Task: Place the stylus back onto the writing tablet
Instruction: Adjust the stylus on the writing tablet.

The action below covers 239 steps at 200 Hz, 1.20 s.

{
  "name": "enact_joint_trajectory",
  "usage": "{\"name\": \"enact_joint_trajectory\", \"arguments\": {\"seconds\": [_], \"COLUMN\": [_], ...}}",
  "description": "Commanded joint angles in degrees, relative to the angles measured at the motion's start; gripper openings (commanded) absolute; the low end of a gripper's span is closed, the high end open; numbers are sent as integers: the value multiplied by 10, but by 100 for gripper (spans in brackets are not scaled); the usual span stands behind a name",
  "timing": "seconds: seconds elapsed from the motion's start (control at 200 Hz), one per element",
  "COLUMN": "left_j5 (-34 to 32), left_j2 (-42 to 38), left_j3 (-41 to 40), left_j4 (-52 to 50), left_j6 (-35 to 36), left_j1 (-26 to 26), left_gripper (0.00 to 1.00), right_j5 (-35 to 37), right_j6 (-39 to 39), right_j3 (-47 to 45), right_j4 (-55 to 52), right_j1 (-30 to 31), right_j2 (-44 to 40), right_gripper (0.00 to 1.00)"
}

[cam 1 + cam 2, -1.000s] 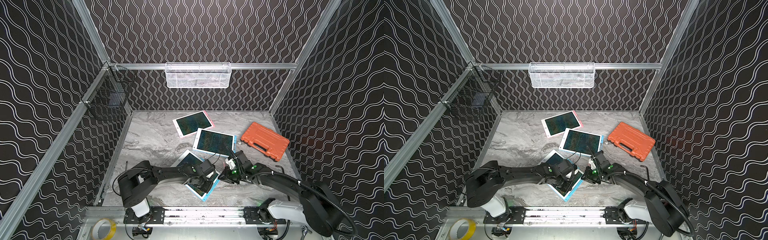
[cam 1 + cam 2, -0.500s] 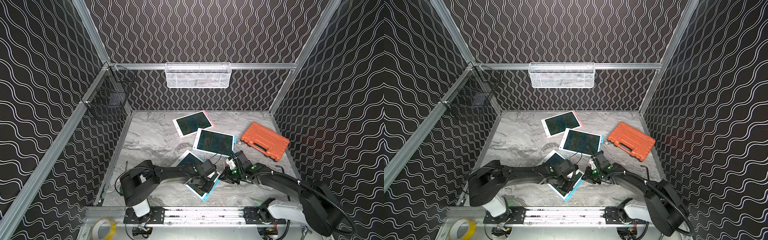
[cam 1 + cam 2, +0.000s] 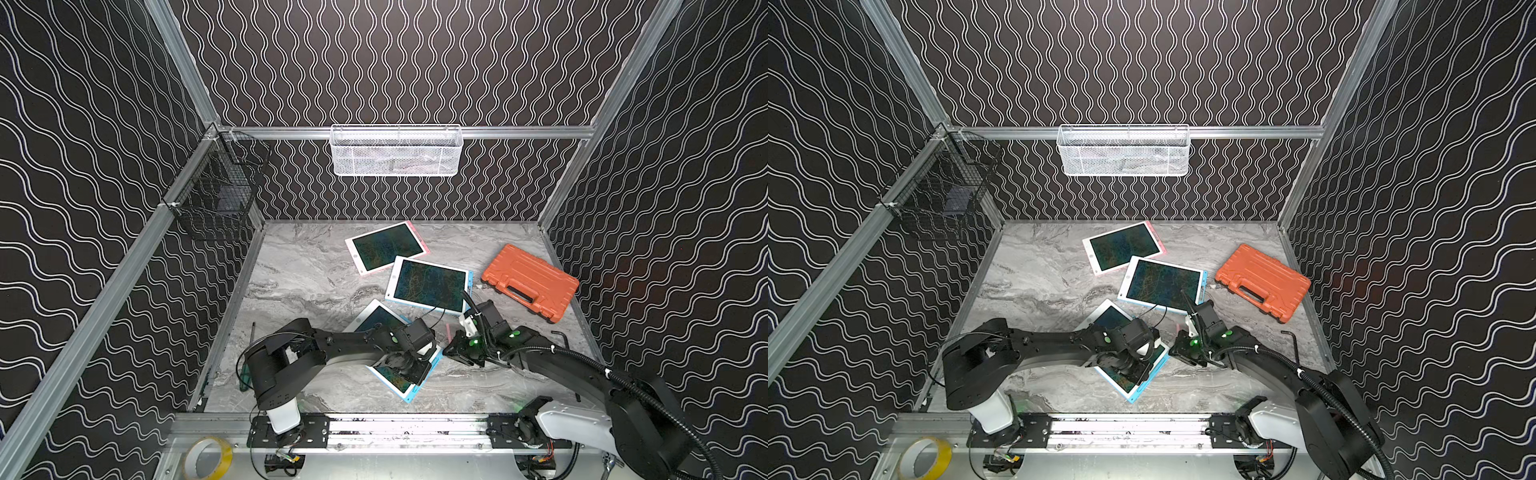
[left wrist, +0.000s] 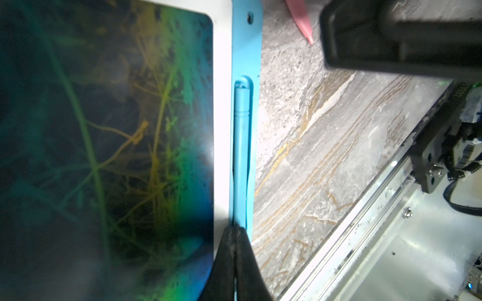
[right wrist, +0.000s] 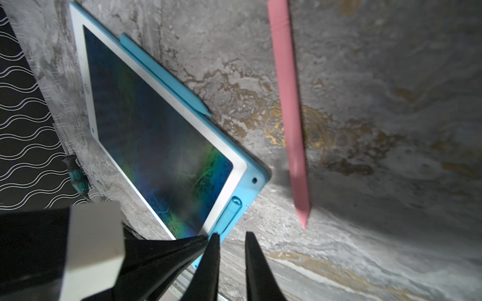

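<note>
Step in hand, as judged: final seating of the blue stylus (image 4: 241, 146) in the side slot of the blue-edged writing tablet (image 4: 221, 78). The stylus lies lengthwise in the slot, flush as far as the left wrist view shows. The left gripper (image 4: 236, 234) has its tips pressed together and resting on one end of the stylus, with nothing pinched between them. The right gripper (image 5: 232, 235) hovers just beside the tablet's corner, jaws a narrow gap apart and nothing in the gap. A pink stylus (image 5: 289, 104) lies loose on the marble table (image 3: 299, 282), near the right gripper and touching no tablet. Next move, probably: lift the left tips straight off so the blue stylus is not dragged out of its slot. If the pink stylus is also meant, the right gripper needs a square approach across its thin shaft. Containers: the white mesh basket (image 3: 395, 160) hangs on the rear rail, contents not legible through the mesh. The black wire basket (image 3: 199, 216) on the side wall holds one dark block-like item (image 3: 957, 203). The orange case (image 3: 530, 280) lies closed on the table.
</note>
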Motion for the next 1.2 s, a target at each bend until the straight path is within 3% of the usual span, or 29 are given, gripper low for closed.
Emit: {"name": "enact_joint_trajectory", "arguments": {"seconds": [0.0,0.395,0.821,1.191], "left_j5": [2,-13,-7,-13], "left_j2": [5,-16,-35,-14], "left_j3": [4,-1,-30,-49], "left_j4": [9,2,17,43], "left_j6": [14,8,-14,-26], "left_j1": [0,0,-18,-20], "left_gripper": [7,7,6,6], "right_j5": [8,4,-47,-52], "right_j6": [3,-13,16,9], "right_j3": [-4,12,46,15], "right_j4": [-9,-12,85,102], "right_j1": [-1,-1,63,64], "right_j2": [-4,4,109,149], "right_gripper": [20,20,18,17]}}
